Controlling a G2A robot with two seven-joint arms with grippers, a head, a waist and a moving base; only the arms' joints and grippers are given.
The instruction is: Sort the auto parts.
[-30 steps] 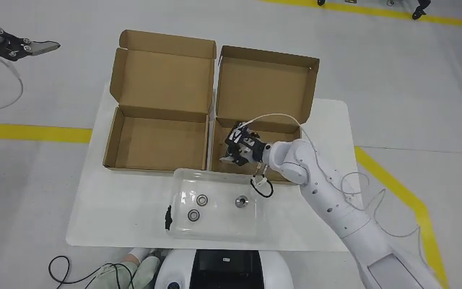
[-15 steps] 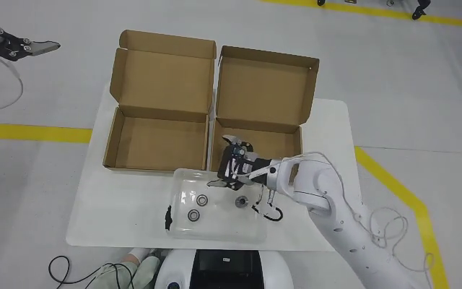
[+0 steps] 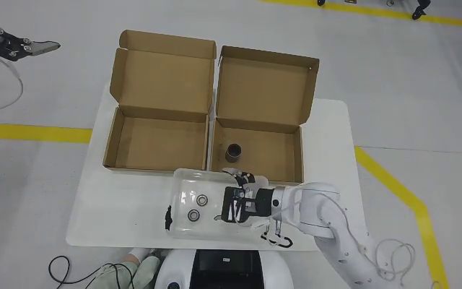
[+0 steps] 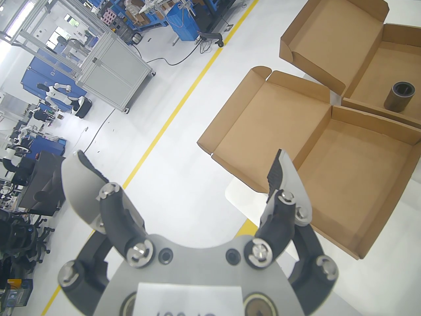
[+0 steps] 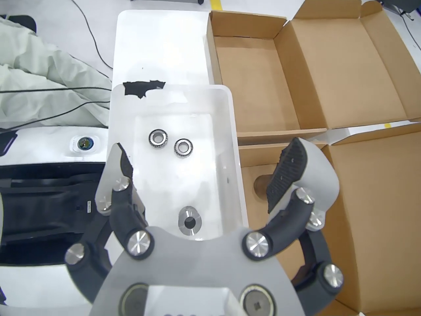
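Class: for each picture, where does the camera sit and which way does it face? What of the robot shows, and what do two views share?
Top view: above the arms, facing down on the table, cardboard boxes and tray; the right arm shows.
Left wrist view: on the left arm, off the table's side, facing the boxes; left gripper, fingers open.
Right wrist view: above the tray, facing down at bearing rings; right gripper, fingers open.
Shared: top and left wrist views both show the dark sleeve in one box.
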